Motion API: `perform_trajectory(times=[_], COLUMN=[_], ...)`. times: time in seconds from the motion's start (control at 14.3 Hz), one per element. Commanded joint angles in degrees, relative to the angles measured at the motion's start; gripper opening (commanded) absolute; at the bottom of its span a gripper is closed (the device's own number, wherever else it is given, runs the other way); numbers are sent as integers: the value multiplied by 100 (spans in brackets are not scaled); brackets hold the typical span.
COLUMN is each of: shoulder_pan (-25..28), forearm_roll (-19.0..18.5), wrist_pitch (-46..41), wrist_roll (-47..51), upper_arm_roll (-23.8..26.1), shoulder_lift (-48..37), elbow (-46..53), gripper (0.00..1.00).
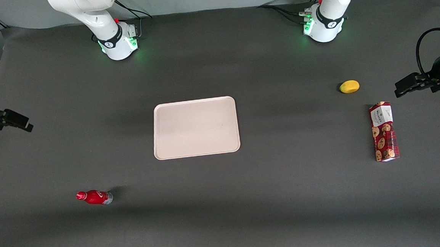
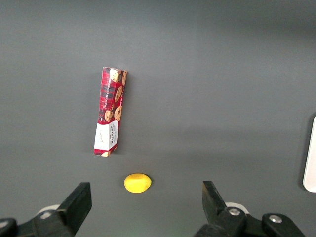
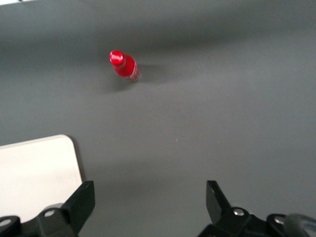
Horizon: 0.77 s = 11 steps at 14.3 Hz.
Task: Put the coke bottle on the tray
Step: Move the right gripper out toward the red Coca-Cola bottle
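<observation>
From the front, the coke bottle (image 1: 94, 197) lies on the dark counter (image 1: 224, 199), nearer the camera than the tray (image 1: 196, 127) and well apart from it. The gripper (image 1: 11, 121) hovers at the working arm's end. In the right wrist view, the jaws are spread wide with nothing between them, the bottle (image 3: 124, 65) well clear.

The right arm's gripper (image 1: 23, 125) hangs at the working arm's end of the counter, held above it. Its jaws stand wide apart, with nothing between them and both fingertips (image 3: 81, 200) free.
</observation>
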Motion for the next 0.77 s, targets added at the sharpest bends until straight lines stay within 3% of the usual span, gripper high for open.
perform_trajectory(times=[0.0,0.14,0.28,0.7], shoulder_pan=[70,62,35,237], forearm_roll=[5,83,504,488], wrist_pitch=[247,642,1064,2233], wrist_roll=[-274,-766,-944,-1232], upper_arm_roll=[61,61,52,70], shoulder_lift=[496,812,1164,2034], elbow=[268,251,242,277], gripper=[100,100,100,100])
